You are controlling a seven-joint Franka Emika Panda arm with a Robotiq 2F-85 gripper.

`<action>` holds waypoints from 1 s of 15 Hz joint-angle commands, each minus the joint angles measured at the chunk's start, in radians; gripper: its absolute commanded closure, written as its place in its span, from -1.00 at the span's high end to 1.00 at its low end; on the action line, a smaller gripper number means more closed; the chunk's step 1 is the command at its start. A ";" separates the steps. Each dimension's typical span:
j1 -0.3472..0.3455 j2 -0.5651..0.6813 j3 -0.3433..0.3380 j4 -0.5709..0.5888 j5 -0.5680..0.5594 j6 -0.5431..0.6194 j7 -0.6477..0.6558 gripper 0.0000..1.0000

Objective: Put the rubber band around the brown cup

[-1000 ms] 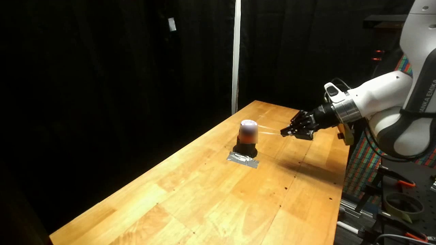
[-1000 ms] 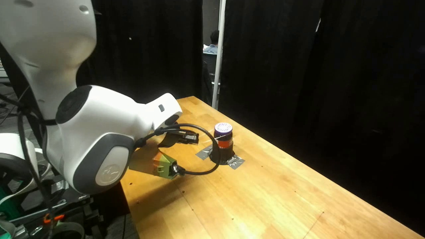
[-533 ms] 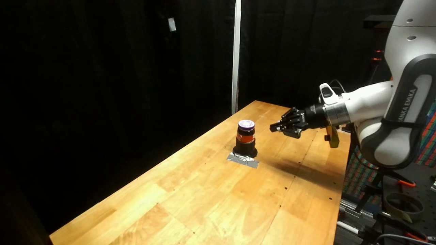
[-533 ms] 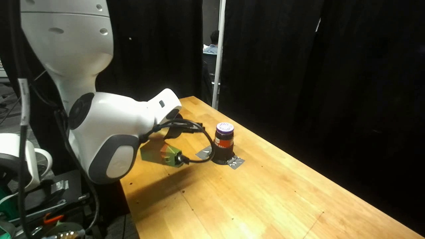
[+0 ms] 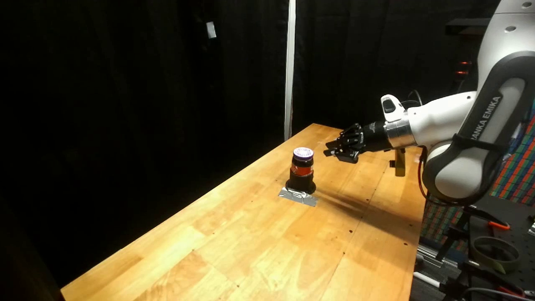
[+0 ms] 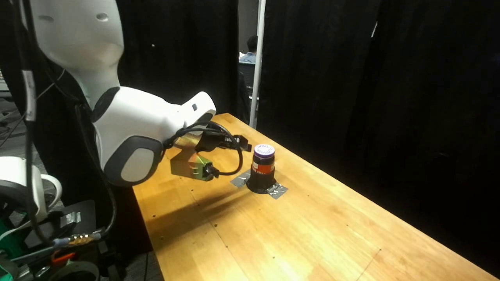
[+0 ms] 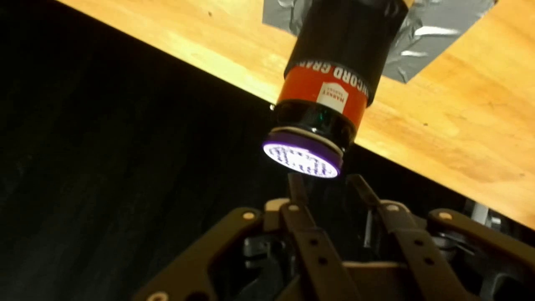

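Note:
The brown cup (image 5: 301, 170) stands upright on the wooden table in both exterior views (image 6: 262, 171). It is dark, with an orange-red stripe and a purple lid with a white top. In the wrist view the cup (image 7: 326, 92) hangs from the top of the picture, lid downward. A thin pale ring, which looks like the rubber band (image 7: 311, 134), lies around the cup just under the lid. My gripper (image 5: 327, 149) is beside the lid, a little apart from it. Its fingers are parted with nothing between them; they also show in the wrist view (image 7: 325, 179).
Silver tape (image 5: 298, 196) lies at the cup's base on the wooden table (image 5: 267, 246). The table's far long edge runs close behind the cup, with black curtains beyond. A cable loop (image 6: 240, 156) hangs from the wrist. A roll of tape (image 5: 495, 255) lies on a cart beside the table.
A second ago thin pale strands stretched from my gripper to the cup; they are gone now. My gripper has moved toward the cup and slightly up, and its fingers have parted.

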 commanded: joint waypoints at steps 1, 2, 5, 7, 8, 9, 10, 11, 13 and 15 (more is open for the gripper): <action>0.128 -0.224 -0.057 -0.078 0.274 -0.274 -0.189 0.31; 0.189 -0.261 -0.120 -0.070 0.363 -0.355 -0.258 0.45; 0.368 -0.271 -0.326 -0.030 0.631 -0.479 -0.497 0.94; 0.443 -0.255 -0.388 -0.016 0.806 -0.489 -0.626 1.00; 0.474 -0.255 -0.409 -0.012 0.892 -0.493 -0.690 1.00; 0.502 -0.253 -0.423 -0.011 0.975 -0.493 -0.752 1.00; 0.526 -0.254 -0.430 -0.010 1.059 -0.486 -0.809 1.00; 0.546 -0.261 -0.431 -0.008 1.143 -0.484 -0.873 1.00; 0.577 -0.278 -0.415 0.001 1.313 -0.471 -1.002 1.00; 0.595 -0.298 -0.393 0.020 1.478 -0.450 -1.108 1.00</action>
